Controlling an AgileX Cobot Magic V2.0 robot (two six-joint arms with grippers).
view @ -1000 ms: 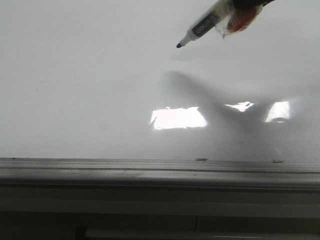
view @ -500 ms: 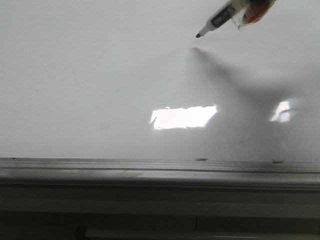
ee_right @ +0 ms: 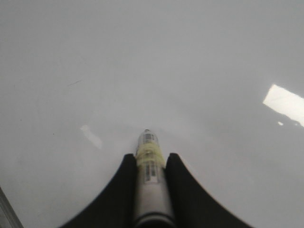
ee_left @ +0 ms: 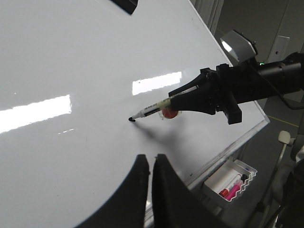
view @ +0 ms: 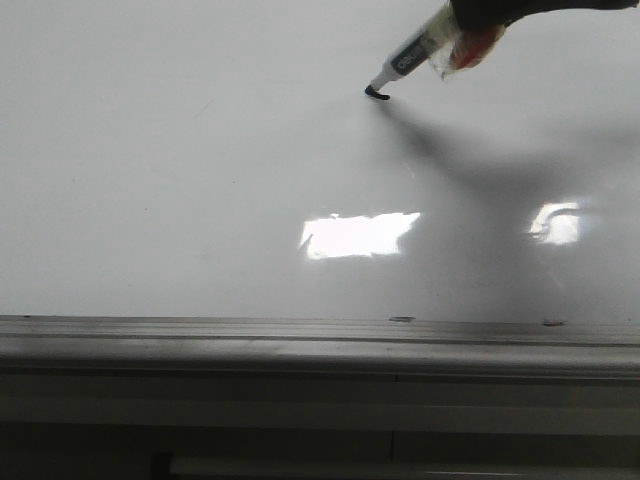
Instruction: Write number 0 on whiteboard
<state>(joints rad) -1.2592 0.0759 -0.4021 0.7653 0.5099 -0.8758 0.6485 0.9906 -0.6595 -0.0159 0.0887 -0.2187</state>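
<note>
The whiteboard (view: pixel 150 180) is a glossy white surface with a grey frame rail (view: pixel 300 340) along its near edge. My right gripper (view: pixel 478 18) is shut on a black marker (view: pixel 410 58) with a clear barrel and tape. The marker tip rests on the board, where a short black hooked stroke (view: pixel 376 94) shows. No loop of a 0 is visible. The right wrist view shows the marker (ee_right: pixel 149 171) clamped between the fingers of the right gripper (ee_right: pixel 149 159). The left wrist view shows the marker (ee_left: pixel 149 110) and the right gripper (ee_left: pixel 190 97). My left gripper (ee_left: pixel 148 161) is shut and empty over the board's edge.
Bright rectangular light reflections (view: pixel 358 235) lie on the board. A white tray of red and pink markers (ee_left: pixel 230 183) hangs beside the board's edge. A dark object (ee_left: pixel 124 4) sits at the board's far side.
The marker tip was in the air above the board. It has come down and to the left onto the surface, and a short black stroke has appeared.
</note>
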